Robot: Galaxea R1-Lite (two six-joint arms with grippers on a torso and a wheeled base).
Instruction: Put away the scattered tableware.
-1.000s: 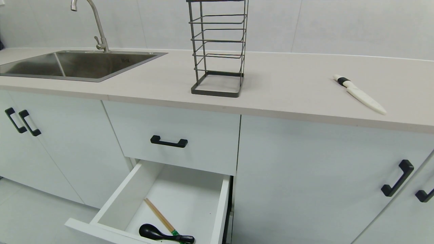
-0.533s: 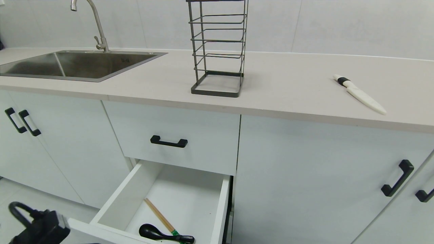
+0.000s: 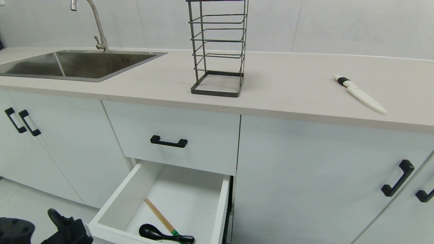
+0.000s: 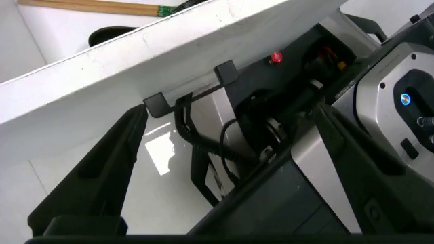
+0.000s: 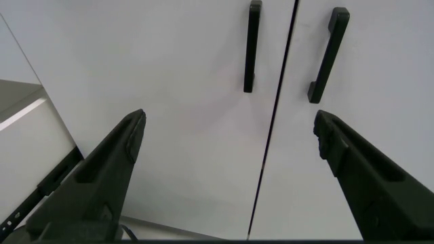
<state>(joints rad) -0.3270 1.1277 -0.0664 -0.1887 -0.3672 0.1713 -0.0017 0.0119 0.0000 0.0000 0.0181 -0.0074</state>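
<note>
Both left gripper [image 4: 230, 115] and right gripper [image 5: 229, 120] open, empty; left sits at the drawer [image 3: 222, 203] front, so centre the drawer handle [image 4: 224, 70] between fingers, move it straight.

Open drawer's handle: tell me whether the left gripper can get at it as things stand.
Probably yes. The left gripper is open and faces the drawer front, with the handle lined up between its fingers and nothing visibly in between.
</note>
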